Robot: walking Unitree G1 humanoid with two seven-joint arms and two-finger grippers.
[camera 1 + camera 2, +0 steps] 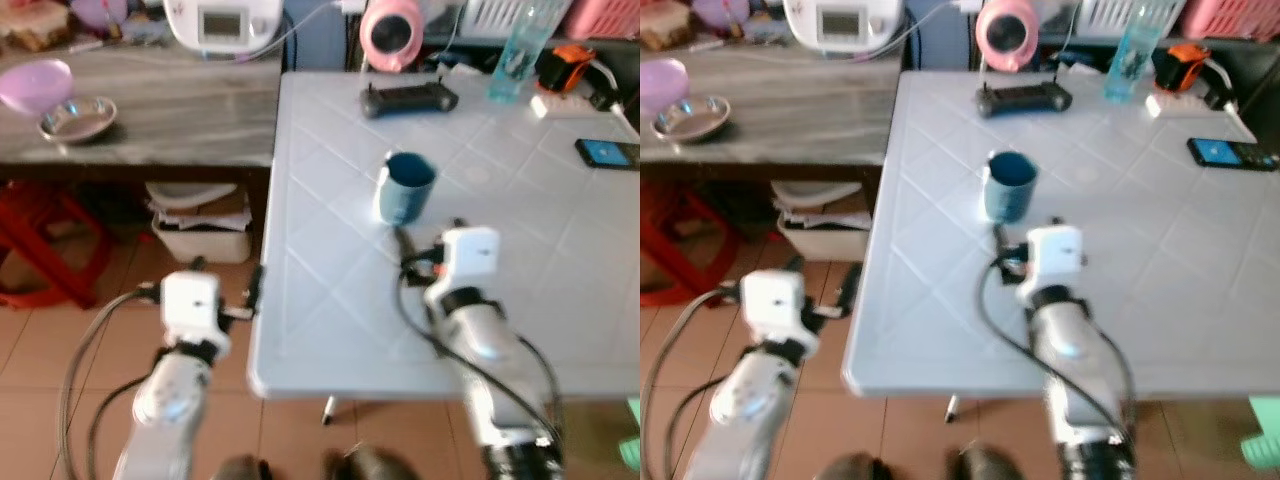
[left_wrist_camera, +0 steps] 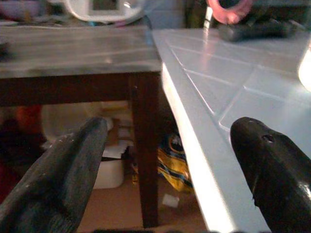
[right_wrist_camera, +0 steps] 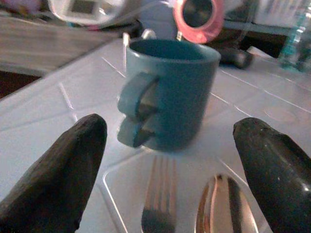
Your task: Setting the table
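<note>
Right gripper stretched over the white table, fingers wide apart, aimed at the blue mug, fork and spoon lying between them, left gripper spread open off the table's edge, no legible writing.

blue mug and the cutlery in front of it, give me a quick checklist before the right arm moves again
1. Right gripper open: ok, its fingers stand wide apart with nothing between them.
2. Blue mug upright on the white table: ok, its handle faces the gripper.
3. Fork and spoon side by side, flat on the table in front of the mug: ok.
4. Mug contents: looks empty, the inside is plain dark blue.
5. Left gripper out of the way: ok, open, off the table's left edge, holding nothing.
6. Phone clear of the work area: ok, far over by the right edge.
</note>
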